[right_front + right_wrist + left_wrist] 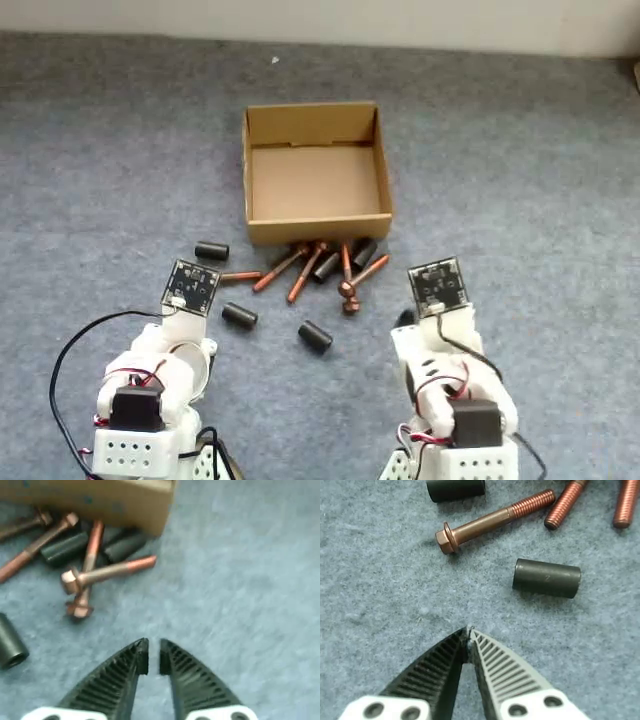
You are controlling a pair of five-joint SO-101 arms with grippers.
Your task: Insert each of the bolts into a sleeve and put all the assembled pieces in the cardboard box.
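Observation:
The open cardboard box (385,180) stands at the middle back with nothing inside. Before its front wall lie several copper bolts (300,270) and black sleeves (327,266), loosely heaped. Three more sleeves (211,250) (239,316) (315,336) lie apart on the carpet. My left gripper (469,630) is shut and holds nothing; it hovers just short of a sleeve (547,578) and a bolt (490,522). My right gripper (154,652) is shut but for a thin slit, over bare carpet, with two crossed bolts (107,572) and the box corner (125,502) ahead.
Grey carpet (520,150) covers the whole surface, with open room on both sides of the box. Both arm bases (140,420) (460,420) sit at the near edge, with cables trailing on the left.

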